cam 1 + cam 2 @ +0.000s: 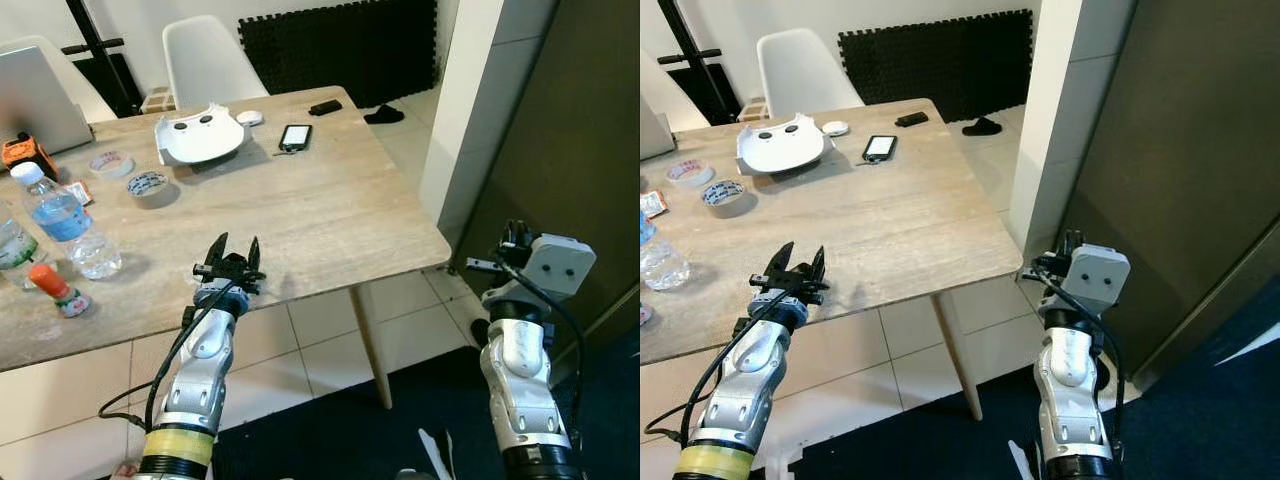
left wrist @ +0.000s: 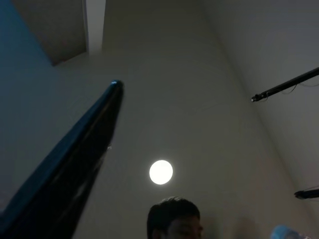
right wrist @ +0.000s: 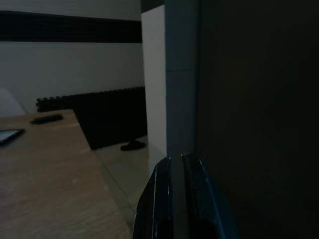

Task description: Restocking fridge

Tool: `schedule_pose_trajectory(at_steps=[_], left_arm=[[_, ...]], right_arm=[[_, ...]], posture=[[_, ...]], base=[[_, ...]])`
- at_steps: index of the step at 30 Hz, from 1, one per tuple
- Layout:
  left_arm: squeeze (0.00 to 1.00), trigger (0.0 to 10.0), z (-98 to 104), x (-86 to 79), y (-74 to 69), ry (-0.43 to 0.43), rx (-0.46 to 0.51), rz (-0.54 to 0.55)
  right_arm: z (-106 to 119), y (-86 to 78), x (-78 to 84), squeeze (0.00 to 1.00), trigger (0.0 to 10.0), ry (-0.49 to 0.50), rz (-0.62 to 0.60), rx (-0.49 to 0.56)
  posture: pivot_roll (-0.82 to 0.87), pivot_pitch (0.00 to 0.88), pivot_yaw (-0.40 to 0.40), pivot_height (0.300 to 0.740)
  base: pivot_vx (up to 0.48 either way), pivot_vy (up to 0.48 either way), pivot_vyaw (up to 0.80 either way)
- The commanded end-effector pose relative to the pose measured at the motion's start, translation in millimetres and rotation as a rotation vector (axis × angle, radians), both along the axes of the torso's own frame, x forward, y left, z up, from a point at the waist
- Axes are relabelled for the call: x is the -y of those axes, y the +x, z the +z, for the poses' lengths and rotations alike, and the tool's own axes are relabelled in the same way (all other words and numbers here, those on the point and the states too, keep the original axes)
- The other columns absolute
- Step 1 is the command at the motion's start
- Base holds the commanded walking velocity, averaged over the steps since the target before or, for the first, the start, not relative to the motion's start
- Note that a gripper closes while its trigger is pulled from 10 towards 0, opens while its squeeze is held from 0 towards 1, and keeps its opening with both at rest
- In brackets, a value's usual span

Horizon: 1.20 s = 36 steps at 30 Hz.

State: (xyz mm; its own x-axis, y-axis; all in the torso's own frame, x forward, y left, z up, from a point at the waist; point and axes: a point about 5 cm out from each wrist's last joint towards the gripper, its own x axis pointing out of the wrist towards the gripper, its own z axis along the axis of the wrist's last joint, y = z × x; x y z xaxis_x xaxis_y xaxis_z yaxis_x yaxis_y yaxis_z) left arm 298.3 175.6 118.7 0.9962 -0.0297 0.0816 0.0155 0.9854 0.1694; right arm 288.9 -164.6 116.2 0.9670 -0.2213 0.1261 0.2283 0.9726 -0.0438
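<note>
Left eye view, left pincer (image 1: pixel 232 256): open, empty, over table (image 1: pixel 330 210) edge.
Right pincer (image 3: pixel 175 199): closed, empty.
Advice: reach left to water bottle (image 1: pixel 62 222).

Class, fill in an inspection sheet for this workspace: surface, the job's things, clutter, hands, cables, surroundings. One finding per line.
Surface: wooden table, bare near its right corner.
Job's things: water bottle and a small orange-capped bottle, upright at the left edge.
Clutter: tape rolls, white tray, phone.
Hands: left hand open at the table's near edge; right hand shut, off the table by a dark panel.
Cables: black cable along the left arm.
Surroundings: white chair, tiled floor.
</note>
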Motion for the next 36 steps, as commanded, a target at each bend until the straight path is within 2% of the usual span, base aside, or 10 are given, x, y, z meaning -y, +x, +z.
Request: schedule_pose_trajectory(at_steps=[1,6,12,19,30,36], left_arm=[[0.00,10.0,-2.2,-0.8,-3.1,-0.001,-0.004,0.015],[0.00,10.0,3.3,4.1,-2.7,-0.008,0.014,0.005],[0.00,10.0,2.5,5.2,-1.1,0.005,0.008,-0.013],[0.00,10.0,5.6,4.6,1.6,0.006,0.014,-0.012],[0.00,10.0,-1.8,12.4,-6.3,-0.002,-0.010,-0.029],[0.00,10.0,-2.0,12.8,-5.1,0.001,-0.012,-0.035]], right_arm=[[-4.1,-0.6,-1.2,0.00,10.0,-0.009,0.001,-0.021],[-25.8,1.1,4.8,0.00,10.0,0.029,-0.038,-0.106],[-10.9,2.0,1.2,0.00,10.0,0.044,-0.036,-0.046],[-12.8,0.8,0.8,0.00,10.0,0.044,-0.051,-0.048],[-9.4,0.2,2.6,0.00,10.0,0.057,-0.066,-0.035],[-7.9,1.1,2.2,0.00,10.0,0.055,-0.066,-0.029]], posture=[[0.00,0.073,0.006,0.740],[0.00,0.076,0.003,0.740],[-0.02,0.092,0.031,0.740],[-0.02,0.095,0.038,0.740],[-0.03,0.099,0.039,0.740],[-0.03,0.098,0.039,0.740]], base=[[0.000,0.000,0.00],[0.000,0.000,0.00],[0.000,0.000,0.00],[0.000,0.000,0.00],[0.000,0.000,0.00],[0.000,0.000,0.00]])
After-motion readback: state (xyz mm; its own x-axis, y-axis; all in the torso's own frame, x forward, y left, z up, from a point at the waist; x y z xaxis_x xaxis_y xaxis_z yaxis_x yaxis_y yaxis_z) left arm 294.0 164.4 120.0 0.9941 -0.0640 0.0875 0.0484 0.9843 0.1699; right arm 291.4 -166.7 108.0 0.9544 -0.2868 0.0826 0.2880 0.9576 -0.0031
